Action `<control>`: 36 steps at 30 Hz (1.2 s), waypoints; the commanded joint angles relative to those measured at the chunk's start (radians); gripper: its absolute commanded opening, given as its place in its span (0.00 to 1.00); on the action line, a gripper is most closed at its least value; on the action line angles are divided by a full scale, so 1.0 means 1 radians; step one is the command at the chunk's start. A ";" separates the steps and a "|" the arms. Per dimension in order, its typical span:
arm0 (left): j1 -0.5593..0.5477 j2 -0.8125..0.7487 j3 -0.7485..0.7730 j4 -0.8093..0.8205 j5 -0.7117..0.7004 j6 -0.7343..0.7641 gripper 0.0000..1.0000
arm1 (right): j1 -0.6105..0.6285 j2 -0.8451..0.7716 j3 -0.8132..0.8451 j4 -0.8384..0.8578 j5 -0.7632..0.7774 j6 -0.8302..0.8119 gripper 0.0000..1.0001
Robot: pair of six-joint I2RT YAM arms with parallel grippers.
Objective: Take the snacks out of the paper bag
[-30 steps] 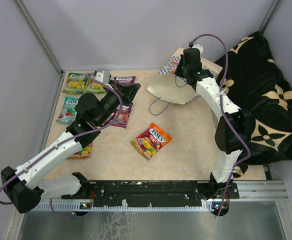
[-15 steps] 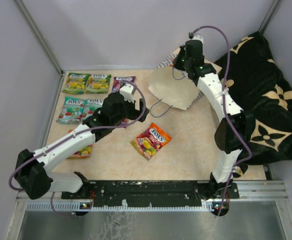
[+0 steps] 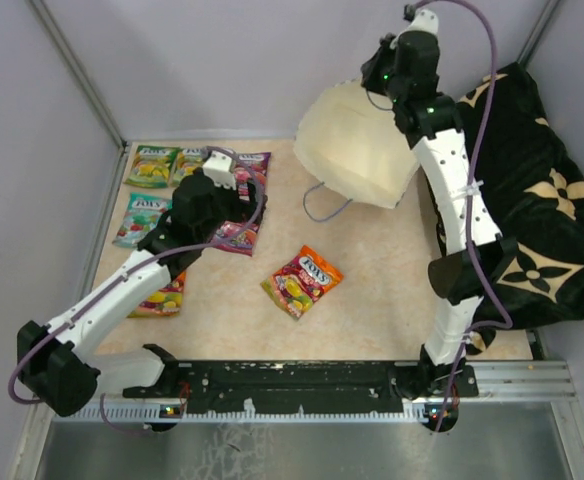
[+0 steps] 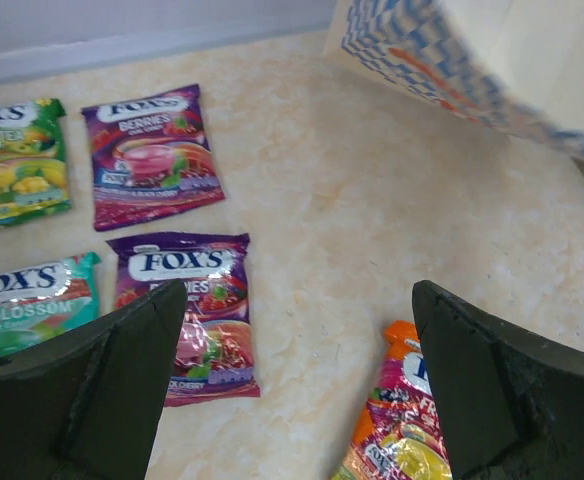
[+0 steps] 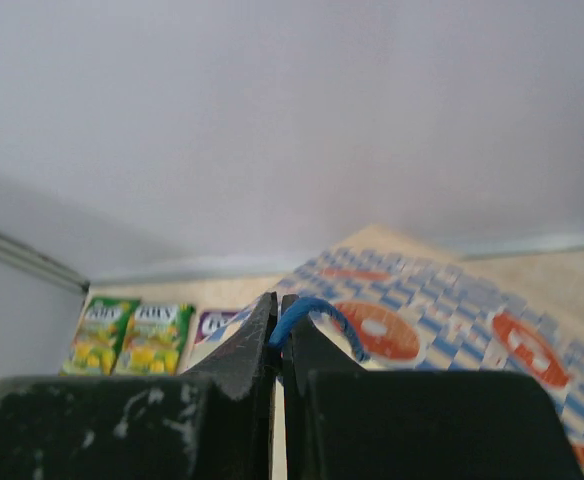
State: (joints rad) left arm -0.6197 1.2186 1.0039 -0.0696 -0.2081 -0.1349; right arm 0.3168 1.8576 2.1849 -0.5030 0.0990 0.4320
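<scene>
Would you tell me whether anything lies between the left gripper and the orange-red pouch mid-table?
Nothing visible does: only bare tabletop lies between the left gripper and the orange-red pouch; the paper bag hangs clear, farther back.

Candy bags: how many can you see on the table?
8: two green back-left, two teal, two purple, one orange-red centre, one pouch under left arm. Paper bag may hide more.

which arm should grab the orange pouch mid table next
Left. The left jaws stand open, empty, high above the table; the right jaws are shut on the paper bag's blue cord, holding it up.
</scene>
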 commanded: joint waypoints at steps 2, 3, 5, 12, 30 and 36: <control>0.075 -0.066 -0.010 0.009 0.080 -0.022 1.00 | -0.079 0.104 0.183 -0.067 0.033 -0.030 0.00; 0.083 -0.070 -0.017 0.011 0.087 -0.024 1.00 | -0.101 0.117 0.167 -0.065 0.014 -0.010 0.00; 0.096 -0.065 -0.023 0.013 0.091 -0.029 1.00 | -0.145 0.122 0.119 -0.042 -0.015 0.033 0.00; 0.117 -0.008 -0.012 0.022 0.120 -0.029 1.00 | -0.262 0.156 0.003 0.009 -0.010 0.109 0.00; 0.145 0.098 0.012 0.062 0.179 -0.026 1.00 | -0.314 0.001 -0.293 0.137 0.121 0.145 0.00; 0.149 0.113 0.011 0.067 0.195 -0.028 1.00 | -0.321 -0.011 -0.291 0.133 0.127 0.138 0.00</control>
State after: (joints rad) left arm -0.4789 1.3235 0.9966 -0.0402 -0.0406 -0.1596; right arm -0.0013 1.9217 1.8763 -0.4294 0.1967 0.5709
